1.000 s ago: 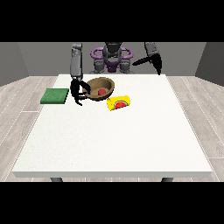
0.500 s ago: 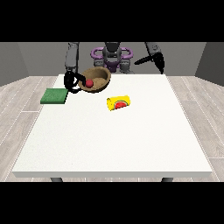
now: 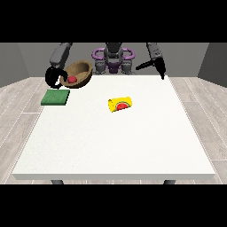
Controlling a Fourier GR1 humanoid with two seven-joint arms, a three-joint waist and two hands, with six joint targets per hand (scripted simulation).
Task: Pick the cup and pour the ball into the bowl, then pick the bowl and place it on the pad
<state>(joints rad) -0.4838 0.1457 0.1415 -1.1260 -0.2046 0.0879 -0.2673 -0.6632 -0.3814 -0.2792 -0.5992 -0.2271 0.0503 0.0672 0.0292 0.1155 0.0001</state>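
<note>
The robot hand at the view's left (image 3: pixel 54 76) curls round the rim of the brown bowl (image 3: pixel 80 73), holding it tilted above the desk (image 3: pixel 115 142), just beside the green pad (image 3: pixel 55 97). The red ball (image 3: pixel 72 79) sits inside. The yellow cup (image 3: pixel 120 104) lies on its side mid-desk. The robot hand at the view's right (image 3: pixel 155 65) hangs raised, fingers straight.

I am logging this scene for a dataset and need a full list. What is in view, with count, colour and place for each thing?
bowl: one, brown, tilted and lifted above the table's far left, held by the hand at the view's left
ball: one, red, inside the bowl
pad: one, green, flat on the table's left edge, below the bowl
cup: one, yellow, lying on its side near the table's middle
table: one, white, large
hand at the view's left: black, at the bowl's rim
hand at the view's right: black, raised, holding nothing
</note>
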